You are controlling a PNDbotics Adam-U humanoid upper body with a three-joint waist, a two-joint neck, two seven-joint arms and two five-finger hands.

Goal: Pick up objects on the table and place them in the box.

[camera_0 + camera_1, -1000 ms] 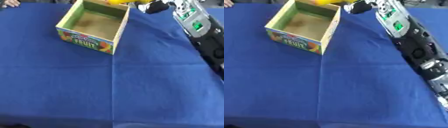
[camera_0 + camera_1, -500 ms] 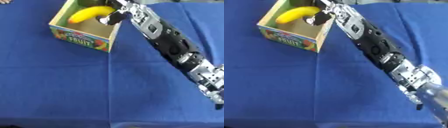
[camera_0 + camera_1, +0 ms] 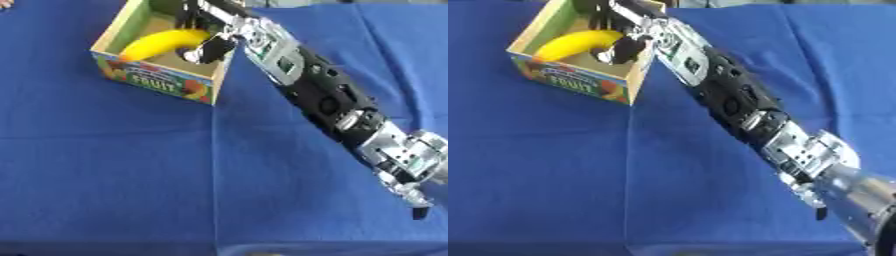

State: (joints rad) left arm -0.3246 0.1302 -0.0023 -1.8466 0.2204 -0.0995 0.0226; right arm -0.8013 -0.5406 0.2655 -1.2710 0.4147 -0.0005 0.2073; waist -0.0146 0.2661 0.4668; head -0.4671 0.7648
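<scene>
At eleven o'clock, our right robot hand (image 3: 203,35) grips the curved yellow banana (image 3: 162,42) inside the open cardboard fruit box (image 3: 157,82), ready for release.

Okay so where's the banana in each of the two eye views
Left eye view: the banana is at upper left, inside the box, held by the right hand.
Right eye view: the same banana, nearer the left edge, top left.
Shared landmark: the box's printed FRUIT front wall, just below the banana in both.

blue cloth-covered table (image 3: 105,165)
</scene>
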